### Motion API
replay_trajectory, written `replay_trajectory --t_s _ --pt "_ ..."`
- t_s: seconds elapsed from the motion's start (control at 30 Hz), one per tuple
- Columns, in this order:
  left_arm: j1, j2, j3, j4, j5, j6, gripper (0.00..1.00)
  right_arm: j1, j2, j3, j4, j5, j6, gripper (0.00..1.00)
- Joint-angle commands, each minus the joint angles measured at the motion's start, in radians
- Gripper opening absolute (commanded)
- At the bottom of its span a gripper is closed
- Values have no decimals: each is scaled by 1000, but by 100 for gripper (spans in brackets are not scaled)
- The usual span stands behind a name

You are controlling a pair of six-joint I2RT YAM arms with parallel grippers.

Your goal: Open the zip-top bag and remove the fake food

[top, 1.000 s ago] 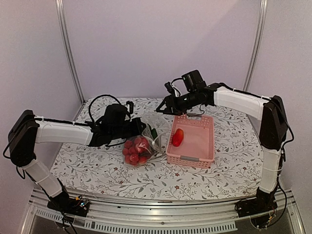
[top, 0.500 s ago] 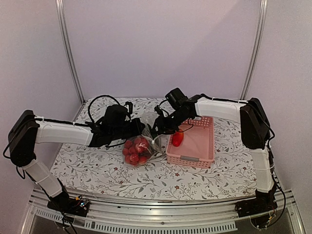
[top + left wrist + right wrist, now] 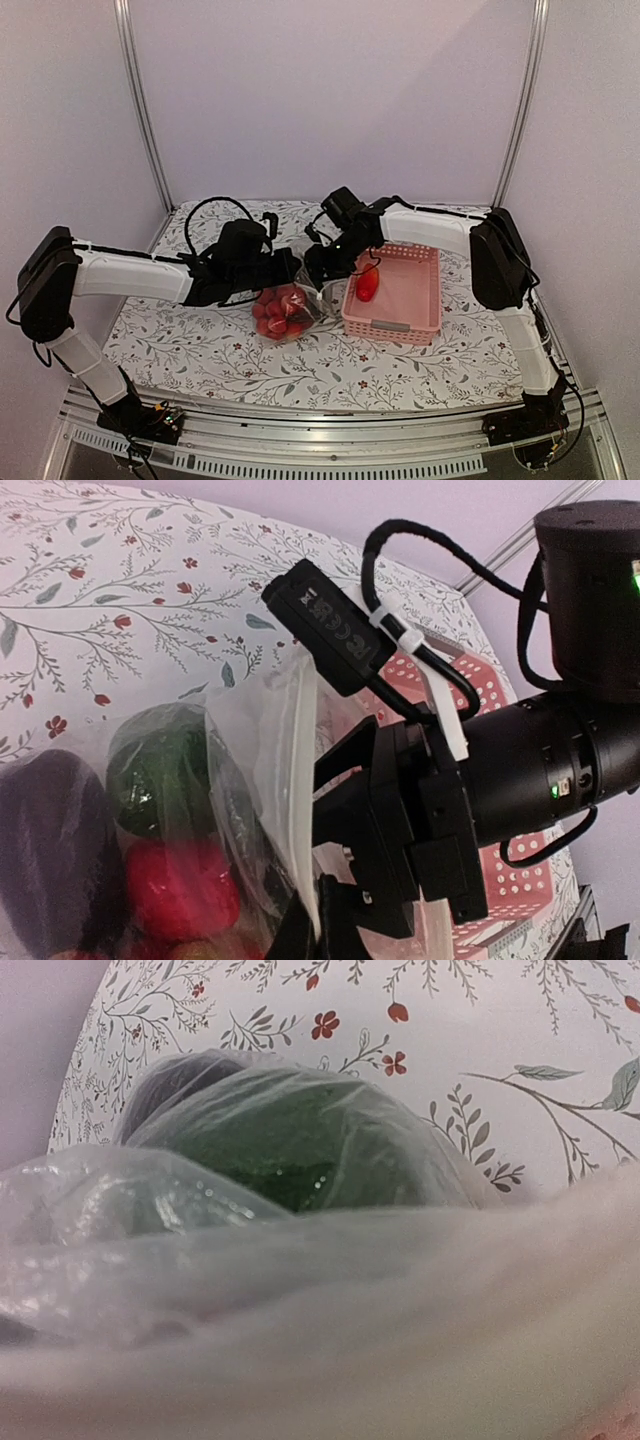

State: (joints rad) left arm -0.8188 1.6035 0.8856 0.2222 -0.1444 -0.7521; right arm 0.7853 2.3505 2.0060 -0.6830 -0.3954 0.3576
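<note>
The zip-top bag (image 3: 288,305) sits mid-desk, just left of the pink basket (image 3: 392,326), belly down on the flowered desk (image 3: 190,345), mouth end lifted.

Starting from the near edge: my left arm (image 3: 120,272) climbs off its base, folds, and runs low and nearly level to the right, wrist ending at the bag's upper rim. My right arm (image 3: 430,228) stands tall on the right, then reaches left over the far corner of the basket. Its wrist bends down, so its jaws dip to the same rim from the other side. The two sets of jaws are almost nose to nose above the bag.

The bag's long axis runs from near-left up toward far-right, where the mouth is. The fake food (image 3: 283,300) crowds the belly, and the red berry cluster (image 3: 276,314) bulges against the plastic. In the left wrist view the white zip strip (image 3: 303,780) stands upright, with the green avocado (image 3: 165,775), dark eggplant (image 3: 50,840) and a red piece (image 3: 180,885) behind the film.

Left jaws: pressed together on the rim, with the strip running down between the tips at the bottom of that view. Right jaws: up against the rim, part open. That wrist camera is smothered in crinkled plastic, with green showing through.

Farther back, another red piece (image 3: 367,284) lies in the basket.
</note>
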Motion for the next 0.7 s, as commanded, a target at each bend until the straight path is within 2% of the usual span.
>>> replay_trajectory --t_s 0.0,0.2,0.3,0.4,0.57,0.67 --pt "-15 17 24 -13 -29 -1 0 5 67 31 -55 45 -4 58" --pt "-14 33 49 -60 -76 -11 0 10 99 76 -102 81 4 58" --pt "-17 29 46 -49 -73 -7 0 12 66 39 -90 121 -3 58" --pt "-16 30 48 -51 -71 0 0 12 38 11 -74 135 -10 52" --pt "-16 40 58 -64 -67 12 0 13 90 28 -92 106 -16 50" --pt "-16 47 68 -79 -70 14 0 13 97 28 -82 66 -5 43"
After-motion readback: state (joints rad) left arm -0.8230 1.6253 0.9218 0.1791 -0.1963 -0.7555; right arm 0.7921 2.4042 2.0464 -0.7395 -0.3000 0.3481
